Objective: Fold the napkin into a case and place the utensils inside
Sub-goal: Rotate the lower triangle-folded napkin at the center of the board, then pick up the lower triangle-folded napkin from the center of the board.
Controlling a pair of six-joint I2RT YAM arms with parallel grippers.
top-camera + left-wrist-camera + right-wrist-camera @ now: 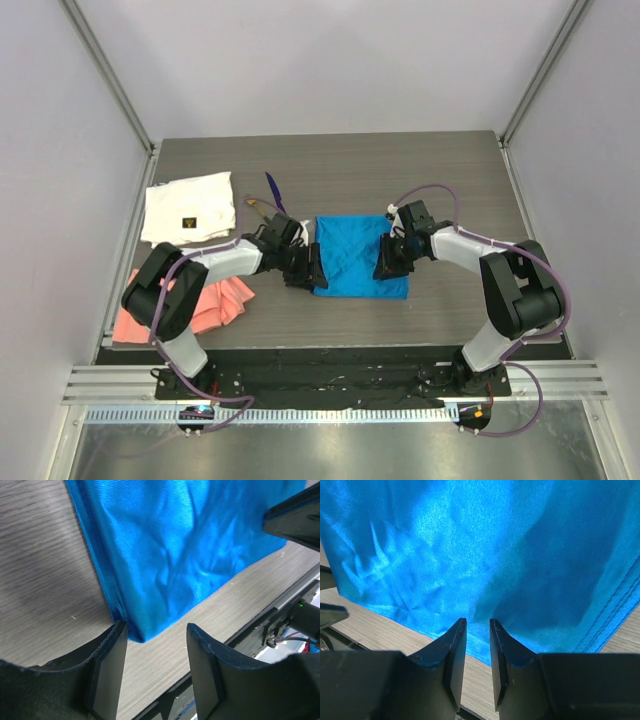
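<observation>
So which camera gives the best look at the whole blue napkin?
The top external view: the napkin shows there whole, lying spread on the table. The left wrist view catches only one corner; the right wrist view is filled by cloth along one edge.

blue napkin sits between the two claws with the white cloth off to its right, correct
No: the white cloth lies to the left of the blue napkin, as the top external view shows. It does sit between the left claw and the right claw.
</observation>
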